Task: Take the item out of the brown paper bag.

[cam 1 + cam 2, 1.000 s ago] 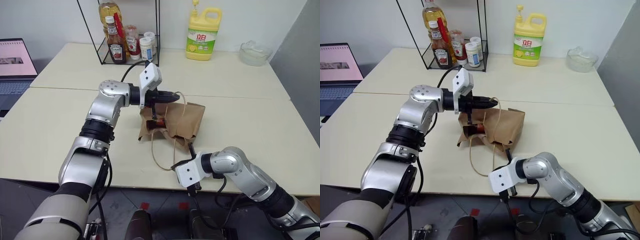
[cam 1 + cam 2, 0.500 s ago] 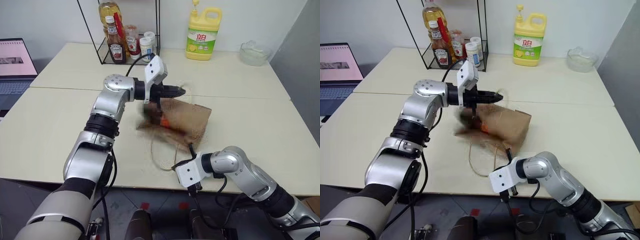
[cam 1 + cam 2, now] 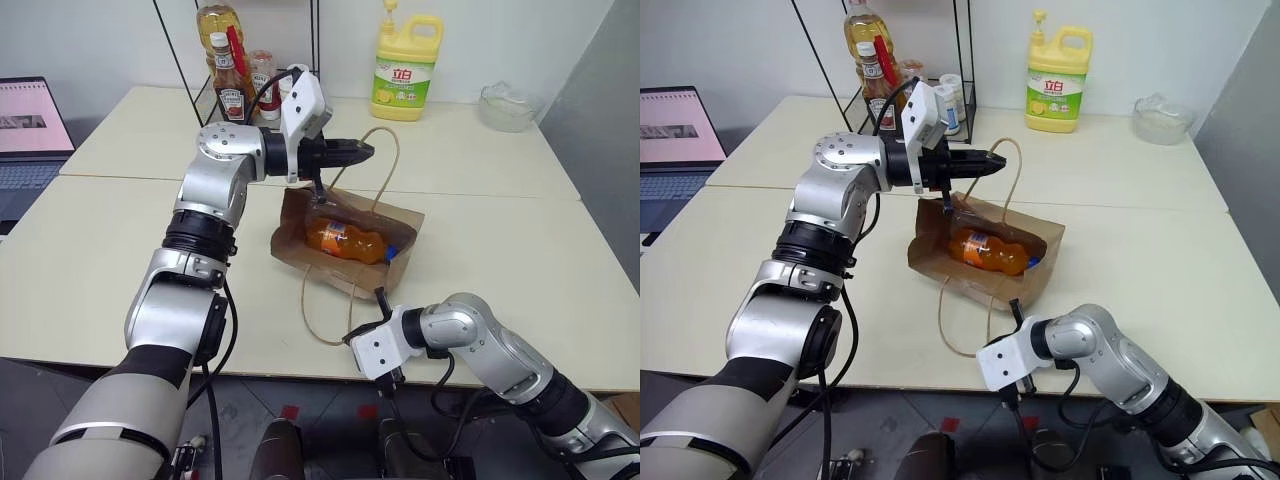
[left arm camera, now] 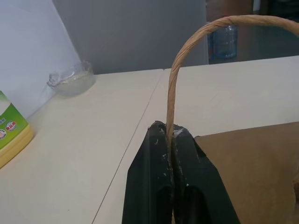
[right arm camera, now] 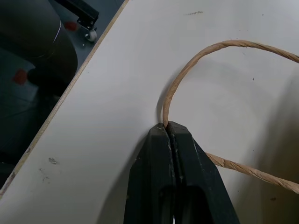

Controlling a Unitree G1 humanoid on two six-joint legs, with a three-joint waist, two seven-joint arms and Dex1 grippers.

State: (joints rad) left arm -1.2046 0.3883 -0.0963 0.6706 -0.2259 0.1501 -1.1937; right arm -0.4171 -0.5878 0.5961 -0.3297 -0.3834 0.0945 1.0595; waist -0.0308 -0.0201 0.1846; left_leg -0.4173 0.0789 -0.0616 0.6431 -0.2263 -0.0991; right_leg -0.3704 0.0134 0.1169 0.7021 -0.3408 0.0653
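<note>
Fingers (image 4: 161, 154) pinch bag handle (image 4: 187, 56) | head view: item (image 3: 345, 241) inside

Brown paper bag (image 3: 345, 245) sits on the table (image 3: 100, 270), about centre, mouth held open. The item (image 3: 345, 241) lies on its side inside the bag. Left gripper (image 3: 366, 152) is above the bag's far edge; right gripper (image 3: 381, 298) is at the near table edge, just near of the bag. Wire rack (image 3: 250, 70) with bottles stands far left; detergent jug (image 3: 406, 68) far centre; glass bowl (image 3: 508, 106) far right. Laptop (image 3: 30, 130) is at far left.
</note>
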